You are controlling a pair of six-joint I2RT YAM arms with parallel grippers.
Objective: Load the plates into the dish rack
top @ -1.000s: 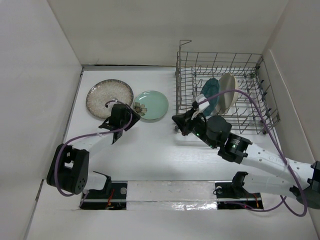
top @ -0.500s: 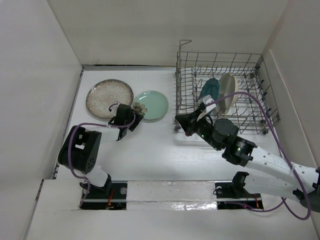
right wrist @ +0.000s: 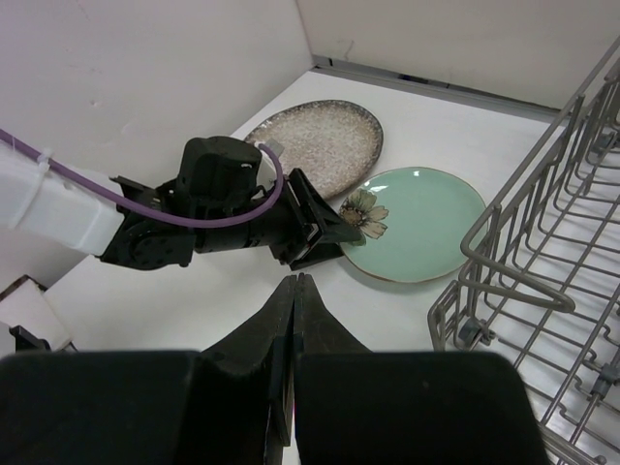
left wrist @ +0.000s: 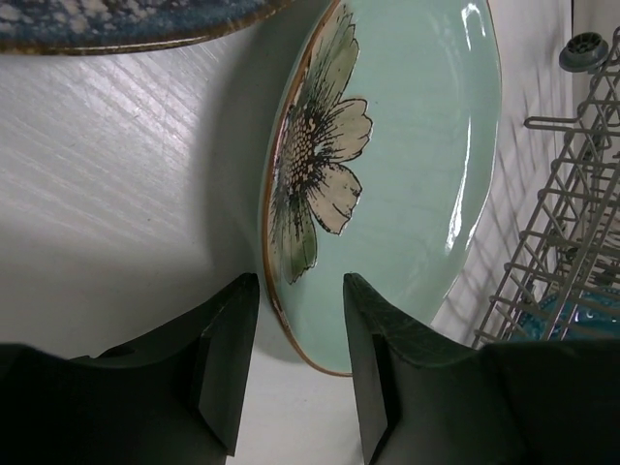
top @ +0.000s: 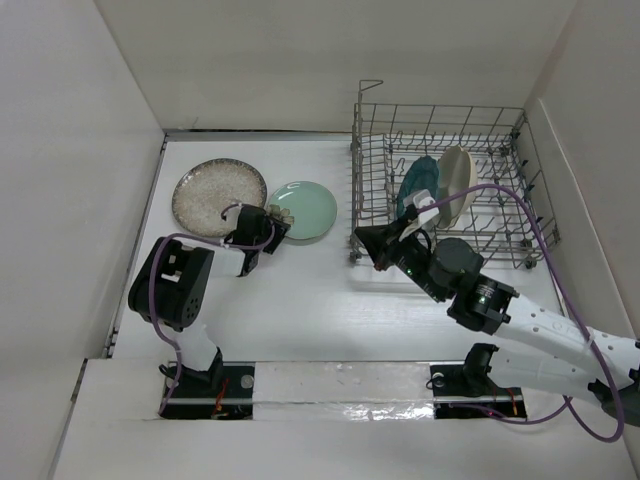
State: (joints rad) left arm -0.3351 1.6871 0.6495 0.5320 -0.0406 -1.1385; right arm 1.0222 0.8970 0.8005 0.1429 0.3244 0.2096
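White table (top: 300, 295) under glossy round mint plate (left wrist: 417, 145)

The rectangular grey wire dish rack (top: 500, 140) stands at the right rear of the white table (top: 300, 310). In it, on edge, the dark teal scalloped plate (top: 418, 180) stands left of the cream plate (top: 455, 175). Left of the rack lies the pale mint flower plate (top: 310, 208), with the speckled beige brown-rimmed plate (top: 205, 192) just beside it, farther left.

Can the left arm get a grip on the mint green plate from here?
Probably yes: the left gripper is open astride the mint green plate at its near rim, nothing blocking it.
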